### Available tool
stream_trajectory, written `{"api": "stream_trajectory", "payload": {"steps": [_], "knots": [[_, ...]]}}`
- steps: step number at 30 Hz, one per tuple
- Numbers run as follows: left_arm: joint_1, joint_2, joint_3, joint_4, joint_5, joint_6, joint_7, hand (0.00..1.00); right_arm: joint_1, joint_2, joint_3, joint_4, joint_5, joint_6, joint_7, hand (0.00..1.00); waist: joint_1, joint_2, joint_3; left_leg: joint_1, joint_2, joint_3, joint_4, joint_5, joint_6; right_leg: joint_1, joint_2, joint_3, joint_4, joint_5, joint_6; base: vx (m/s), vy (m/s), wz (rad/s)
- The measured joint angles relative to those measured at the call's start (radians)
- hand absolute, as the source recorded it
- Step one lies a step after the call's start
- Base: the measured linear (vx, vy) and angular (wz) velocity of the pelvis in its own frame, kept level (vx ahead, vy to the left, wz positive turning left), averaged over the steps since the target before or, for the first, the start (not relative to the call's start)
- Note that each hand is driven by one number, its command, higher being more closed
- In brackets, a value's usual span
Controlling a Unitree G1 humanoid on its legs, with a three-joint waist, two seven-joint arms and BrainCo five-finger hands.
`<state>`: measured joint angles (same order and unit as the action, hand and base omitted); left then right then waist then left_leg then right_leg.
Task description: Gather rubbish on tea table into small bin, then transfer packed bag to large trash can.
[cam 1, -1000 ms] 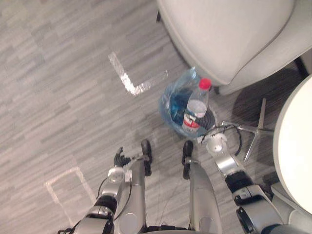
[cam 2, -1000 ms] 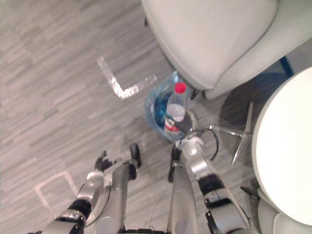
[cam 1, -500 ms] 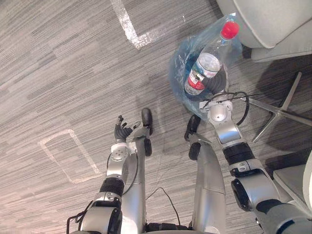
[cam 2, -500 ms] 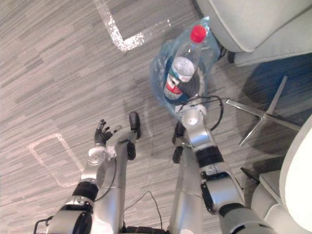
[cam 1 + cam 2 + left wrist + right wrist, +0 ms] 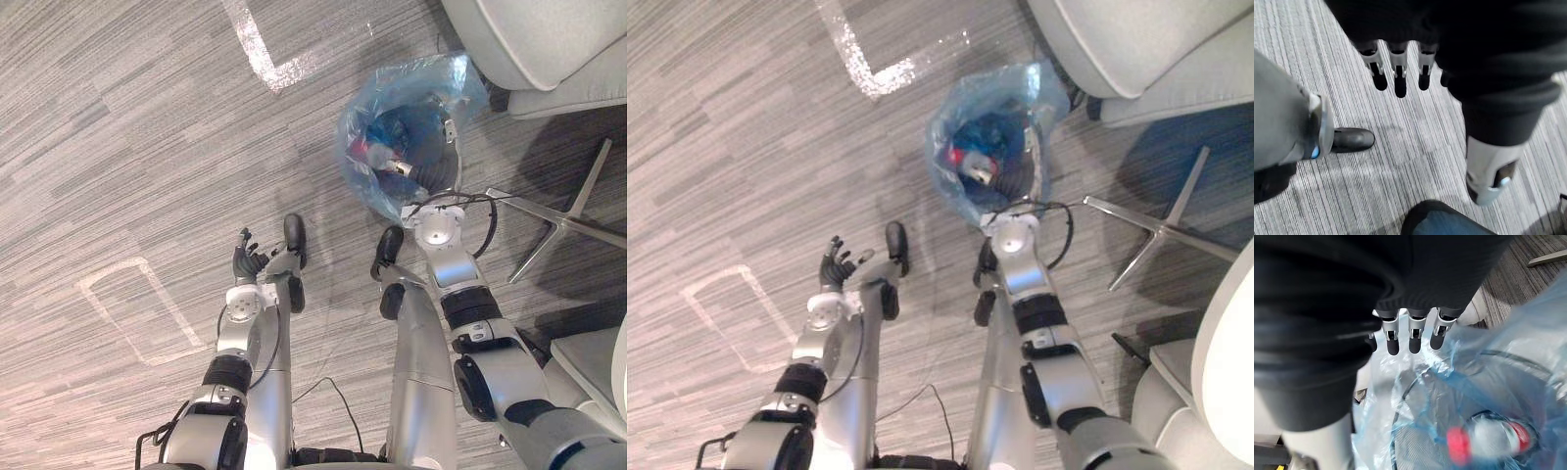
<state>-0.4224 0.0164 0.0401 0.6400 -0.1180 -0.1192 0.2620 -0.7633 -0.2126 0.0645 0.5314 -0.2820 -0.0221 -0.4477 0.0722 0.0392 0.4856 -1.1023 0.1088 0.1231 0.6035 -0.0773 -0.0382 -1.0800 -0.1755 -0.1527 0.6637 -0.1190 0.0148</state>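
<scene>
Inside the small bin (image 5: 1413, 450), lined with a blue bag (image 5: 367, 127), lies a plastic bottle (image 5: 1488, 440). Above it, the right hand (image 5: 1413, 335) hovers, fingers straight and empty. The left hand (image 5: 250, 262) is relaxed. Bag transfer apparently remains.

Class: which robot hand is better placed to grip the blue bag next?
Right. The right robot hand hovers open just above the blue bag; the left robot hand hangs open over the floor, well away from it.
</scene>
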Motion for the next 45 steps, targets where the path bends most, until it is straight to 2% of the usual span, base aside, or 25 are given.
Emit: {"api": "stream_trajectory", "payload": {"steps": [5, 9, 12, 18, 24, 25, 29, 35, 45], "knots": [[0.0, 0.0, -0.018, 0.005, 0.002, -0.001, -0.001, 0.0, 0.024, -0.027, 0.091, -0.018, -0.086, -0.004, 0.014, 0.0, -0.005, -0.002, -0.005, 0.029, 0.007, 0.002, -0.004, 0.0, 0.0, 0.032, 0.005, -0.003, -0.011, 0.003, -0.003, 0.0, -0.004, -0.04], [0.0, 0.009, -0.021, 0.022, 0.021, -0.002, -0.003, 0.0, 0.047, -0.034, 0.154, -0.015, -0.181, -0.007, 0.039, 0.0, -0.01, -0.022, -0.035, 0.03, 0.031, 0.029, -0.021, 0.003, 0.003, 0.035, 0.016, -0.003, -0.044, 0.02, -0.005, 0.0, -0.002, -0.06], [0.0, 0.01, -0.019, 0.026, 0.03, -0.002, -0.003, 0.0, 0.04, -0.043, 0.19, 0.01, -0.234, -0.006, 0.053, 0.0, -0.011, -0.022, -0.035, 0.031, 0.032, 0.033, -0.031, 0.01, 0.0, 0.036, 0.016, -0.005, -0.049, 0.022, -0.004, 0.0, 0.0, 0.0], [-0.027, 0.015, -0.016, 0.068, 0.033, -0.005, 0.001, 0.0, -0.012, -0.042, 0.255, 0.176, -0.344, 0.006, 0.077, 0.0, -0.01, -0.022, -0.035, 0.029, 0.028, 0.024, -0.073, 0.034, -0.006, 0.033, 0.017, -0.021, -0.074, 0.028, -0.013, 0.0, -0.008, 0.05], [-0.078, 0.017, 0.005, 0.072, 0.002, -0.03, 0.013, 0.0, -0.071, -0.029, 0.233, 0.343, -0.351, 0.05, 0.083, 0.0, -0.009, -0.021, -0.035, -0.031, 0.011, 0.002, -0.116, 0.072, -0.013, -0.035, 0.007, -0.042, -0.072, 0.029, -0.015, 0.0, -0.012, 0.14], [-0.084, 0.016, 0.012, 0.072, -0.005, -0.032, 0.015, 0.0, -0.084, -0.024, 0.213, 0.367, -0.349, 0.057, 0.083, 1.0, -0.01, -0.021, -0.035, -0.045, 0.008, 0.002, -0.121, 0.079, -0.014, -0.052, 0.003, -0.042, -0.069, 0.029, -0.015, -0.01, -0.015, 0.13], [-0.096, 0.01, 0.018, 0.089, -0.023, -0.037, 0.018, 0.0, -0.1, -0.022, 0.176, 0.433, -0.346, 0.076, 0.087, 1.0, -0.004, -0.021, -0.035, -0.066, -0.003, -0.01, -0.131, 0.092, -0.016, -0.078, -0.009, -0.053, -0.047, 0.018, -0.022, -0.01, -0.012, 0.15], [-0.105, 0.009, 0.017, 0.088, -0.024, -0.042, 0.018, 0.0, -0.109, -0.014, 0.167, 0.432, -0.326, 0.072, 0.091, 1.0, 0.0, -0.021, -0.035, -0.105, -0.01, -0.017, -0.131, 0.096, -0.015, -0.128, -0.018, -0.053, -0.011, 0.006, -0.026, -0.02, -0.015, 0.1], [-0.105, 0.003, 0.001, 0.079, -0.024, -0.041, 0.012, 0.0, -0.086, 0.015, 0.167, 0.412, -0.262, 0.069, 0.088, 1.0, 0.008, -0.021, -0.035, -0.071, 0.001, -0.013, -0.113, 0.097, -0.018, -0.092, -0.011, -0.052, -0.007, 0.006, -0.031, -0.02, -0.013, -0.03]]}}
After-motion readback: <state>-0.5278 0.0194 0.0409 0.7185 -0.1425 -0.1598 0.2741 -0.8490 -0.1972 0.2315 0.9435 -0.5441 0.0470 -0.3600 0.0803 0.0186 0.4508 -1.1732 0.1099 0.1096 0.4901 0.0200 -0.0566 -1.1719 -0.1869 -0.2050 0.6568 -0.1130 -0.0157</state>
